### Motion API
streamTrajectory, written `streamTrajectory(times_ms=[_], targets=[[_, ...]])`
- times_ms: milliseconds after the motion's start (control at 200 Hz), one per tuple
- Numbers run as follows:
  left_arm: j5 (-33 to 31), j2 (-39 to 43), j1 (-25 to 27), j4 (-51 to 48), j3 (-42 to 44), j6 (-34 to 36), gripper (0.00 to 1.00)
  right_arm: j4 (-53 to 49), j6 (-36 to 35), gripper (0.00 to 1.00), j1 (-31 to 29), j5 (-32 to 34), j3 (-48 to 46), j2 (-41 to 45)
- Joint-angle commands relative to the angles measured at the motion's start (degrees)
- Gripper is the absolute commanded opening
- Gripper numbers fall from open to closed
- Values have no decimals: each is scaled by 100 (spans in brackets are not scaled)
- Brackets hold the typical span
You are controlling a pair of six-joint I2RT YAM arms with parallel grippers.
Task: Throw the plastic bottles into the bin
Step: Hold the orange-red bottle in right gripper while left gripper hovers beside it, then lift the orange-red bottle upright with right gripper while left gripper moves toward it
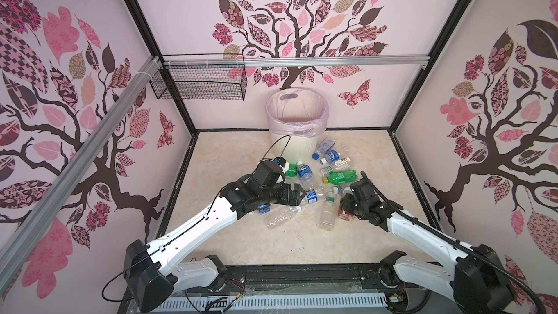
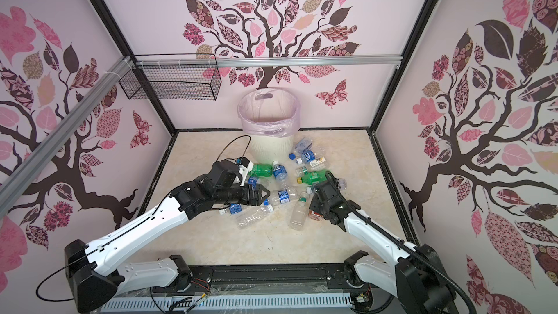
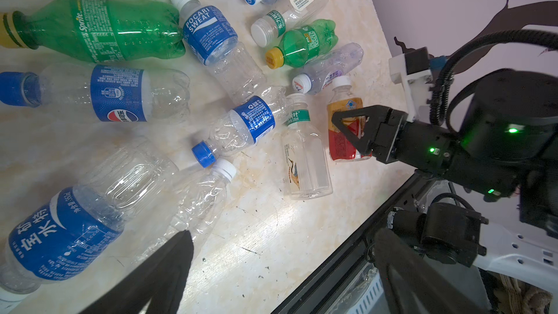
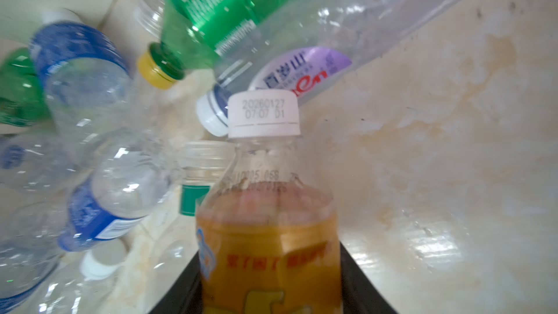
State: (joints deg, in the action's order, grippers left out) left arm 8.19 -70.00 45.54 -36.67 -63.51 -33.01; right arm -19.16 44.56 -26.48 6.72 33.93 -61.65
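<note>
The right claw (image 4: 268, 255) is gripping the orange bottle (image 4: 265, 222), with its two black fingers pressing on both sides of the body. In both top views this bottle is just right of the centre, being lifted off the table (image 1: 271, 246). The left claw (image 1: 297, 194) is standing wide open over the other bottles (image 1: 303, 172), holding nothing. The bin (image 1: 302, 146) is standing above the pile, in the middle of the frame.

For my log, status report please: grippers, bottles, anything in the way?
Left gripper open, empty. Right gripper lifting orange-labelled bottle. Clear bottle lies close beside it. Bin upright, at back.
</note>
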Motion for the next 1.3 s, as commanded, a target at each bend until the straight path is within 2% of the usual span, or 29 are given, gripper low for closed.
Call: streamTrajectory(times_ms=[0,140,270,445,560,850,1175,1295], targets=[[32,130,18,8,35,93,97,-305,-76,52,29,-283,645,265],[-21,338,17,321,131,-67,97,-211,54,52,31,-745,1443,126],[-148,594,23,913,253,-371,97,241,510,52,34,-1357,2095,-154],[-421,717,18,1659,317,-652,97,1064,1225,52,20,-2165,2498,-523],[-391,590,21,1937,225,-646,97,1360,1398,52,-14,-2533,2639,-679],[-84,78,17,2210,-13,-566,97,1916,1770,53,-32,-2963,2671,-647],[124,8,18,2513,-49,-622,97,2340,2017,53,-54,-3062,2606,-759],[131,-31,26,2655,2,-759,97,2336,2021,53,-133,-2893,2577,-787]])
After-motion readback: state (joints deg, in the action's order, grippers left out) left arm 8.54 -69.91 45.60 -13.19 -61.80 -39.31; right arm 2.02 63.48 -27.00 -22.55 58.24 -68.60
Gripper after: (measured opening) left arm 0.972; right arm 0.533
